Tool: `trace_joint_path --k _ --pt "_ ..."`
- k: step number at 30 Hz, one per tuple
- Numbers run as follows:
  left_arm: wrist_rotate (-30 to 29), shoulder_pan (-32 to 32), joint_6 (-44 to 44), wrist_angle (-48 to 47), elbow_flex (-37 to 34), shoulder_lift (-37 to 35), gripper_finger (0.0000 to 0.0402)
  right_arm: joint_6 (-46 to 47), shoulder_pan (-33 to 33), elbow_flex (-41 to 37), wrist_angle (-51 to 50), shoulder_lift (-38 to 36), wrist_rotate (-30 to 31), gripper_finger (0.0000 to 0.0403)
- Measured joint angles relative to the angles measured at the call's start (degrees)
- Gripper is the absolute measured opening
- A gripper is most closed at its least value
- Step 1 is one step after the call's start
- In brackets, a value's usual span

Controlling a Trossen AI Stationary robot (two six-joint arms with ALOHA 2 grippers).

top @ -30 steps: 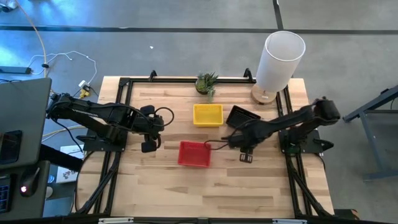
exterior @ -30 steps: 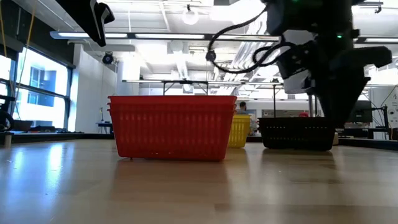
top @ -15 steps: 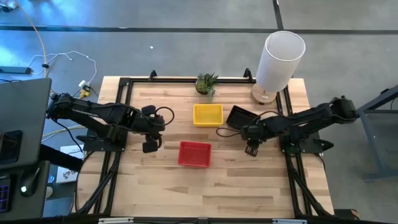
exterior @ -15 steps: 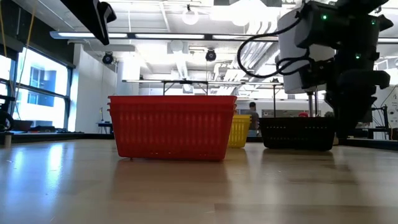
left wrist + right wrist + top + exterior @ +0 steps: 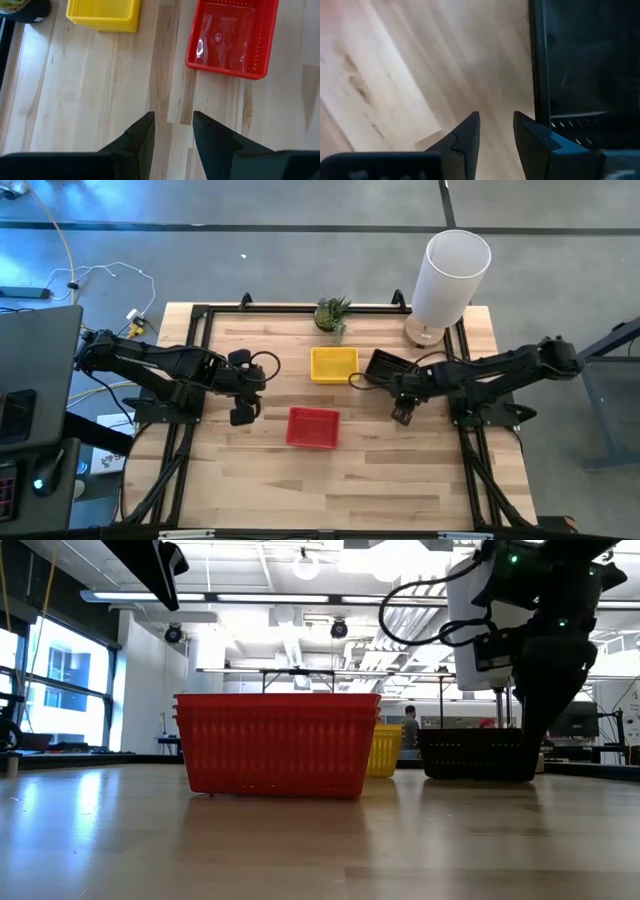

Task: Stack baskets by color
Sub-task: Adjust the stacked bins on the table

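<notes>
Baskets stand in three colour groups on the wooden table (image 5: pixel 260 480); the red stack (image 5: pixel 313 427) lies nearest the front edge, the yellow basket (image 5: pixel 334 364) behind it, the black basket (image 5: pixel 388 367) just beside the yellow one toward the right arm.

Left gripper (image 5: pixel 172 131): fingers parted with a narrow gap, nothing between them, bare wood below; the red stack (image 5: pixel 231 37) lies ahead of the fingertips and to one side, well apart from them; the yellow basket (image 5: pixel 103 12) lies ahead on the other side, farther off.

Right gripper (image 5: pixel 496 131): fingers likewise parted and empty, over bare wood; the black basket (image 5: pixel 585 65) lies close beside one fingertip and ahead of it, not between the fingers; contact cannot be told. In the low view this gripper (image 5: pixel 535 730) hangs in front of the black basket (image 5: pixel 470 755).

Low view: the red stack (image 5: pixel 277 743) shows two rims, one nested in the other; the yellow basket (image 5: pixel 386 750) shows partly behind it.

Beyond the baskets, at the table's far edge: a small green plant (image 5: pixel 333 311) and a tall white cylinder (image 5: pixel 451 275).
</notes>
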Motion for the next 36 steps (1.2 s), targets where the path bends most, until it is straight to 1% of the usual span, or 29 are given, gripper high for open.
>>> trace_joint_path --k 12,19,22,25,28,30,36 --pt "0.00 0.01 0.02 -0.04 0.00 0.00 0.0121 -0.02 -4.39 0.00 -5.83 0.02 4.16 0.0108" --pt "0.02 0.00 0.00 -0.04 0.00 0.00 0.0121 -0.21 -5.65 0.00 -6.29 0.02 7.01 0.0108" --pt "0.28 0.01 -0.27 -0.07 0.00 0.00 0.0121 -0.66 -5.95 0.00 -6.31 0.02 7.09 0.0108" --pt "2.64 0.01 -1.56 -0.11 0.00 0.00 0.0121 -0.66 -5.93 0.00 -6.40 0.04 6.73 0.0108" --pt "4.70 -0.09 -2.58 -0.22 0.00 0.00 0.0121 0.20 -5.67 0.35 -6.81 0.07 4.88 0.0108" --pt "4.98 -0.44 -3.54 -0.24 0.00 0.01 0.0121 0.43 -5.24 1.12 -6.83 0.07 3.94 0.0108" --pt "4.91 -2.10 -6.05 -0.17 0.02 1.52 0.0121 0.62 -3.66 3.90 -7.48 0.04 3.87 0.0108"
